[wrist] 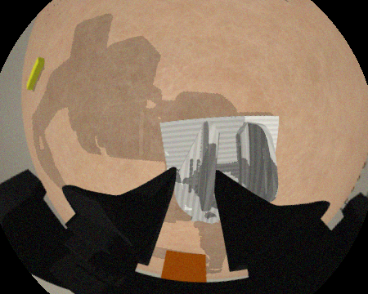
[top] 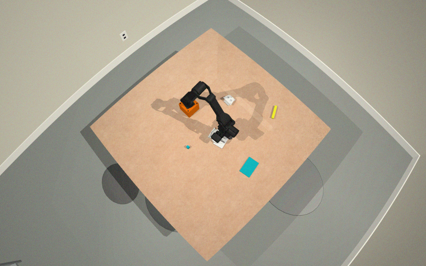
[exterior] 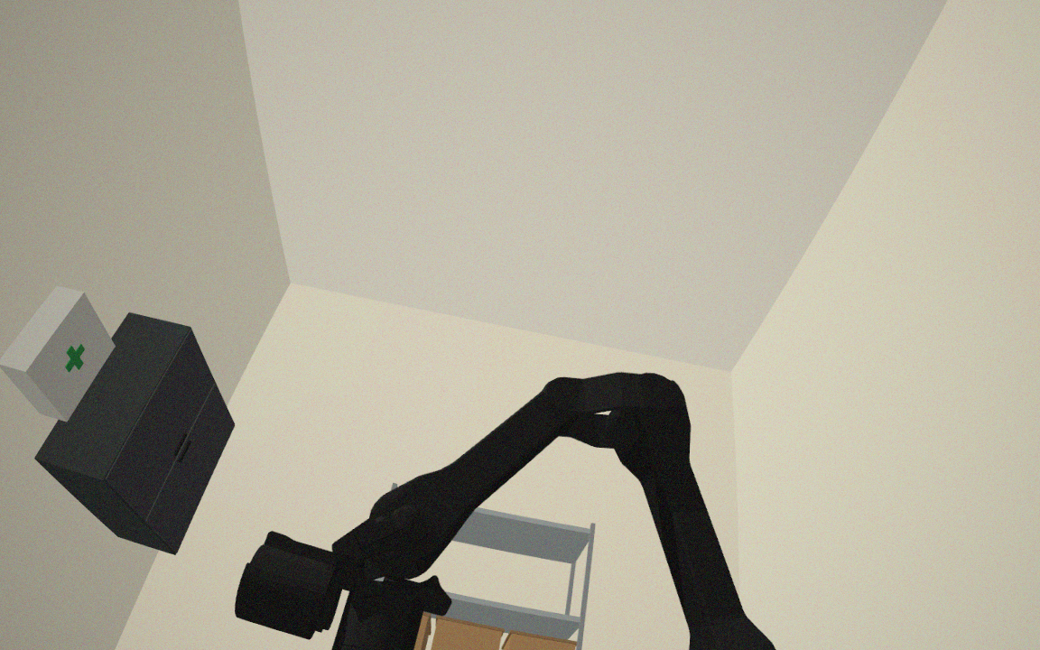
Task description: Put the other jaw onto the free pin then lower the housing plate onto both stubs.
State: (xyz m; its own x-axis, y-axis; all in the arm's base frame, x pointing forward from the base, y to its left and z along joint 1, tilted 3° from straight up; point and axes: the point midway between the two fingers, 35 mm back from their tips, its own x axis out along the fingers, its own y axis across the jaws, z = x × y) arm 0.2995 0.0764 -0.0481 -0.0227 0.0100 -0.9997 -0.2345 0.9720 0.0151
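Observation:
The white ribbed base (top: pixel 220 145) (wrist: pixel 176 136) lies on the table below my wrist. My gripper (wrist: pixel 195 173) is shut on a grey-white jaw (wrist: pixel 208 180), which is over the base in the wrist view. The other jaw (wrist: pixel 255 157) stands on the base beside it, to the right in that view. The pins and the teeth cannot be made out, and I cannot tell whether the held jaw is on a pin. In the top view my arm hides the fingertips. The white housing plate (top: pixel 227 99), with two round holes, lies apart from the base.
A teal rectangle (top: pixel 249 167), a small teal block (top: pixel 187 146) and a yellow bar (top: pixel 274 111) (wrist: pixel 35 73) lie on the table (top: pixel 188 198). The arm's orange mount (top: pixel 189 109) (wrist: pixel 184 266) stands near the housing plate. The exterior view shows mostly the arm and walls.

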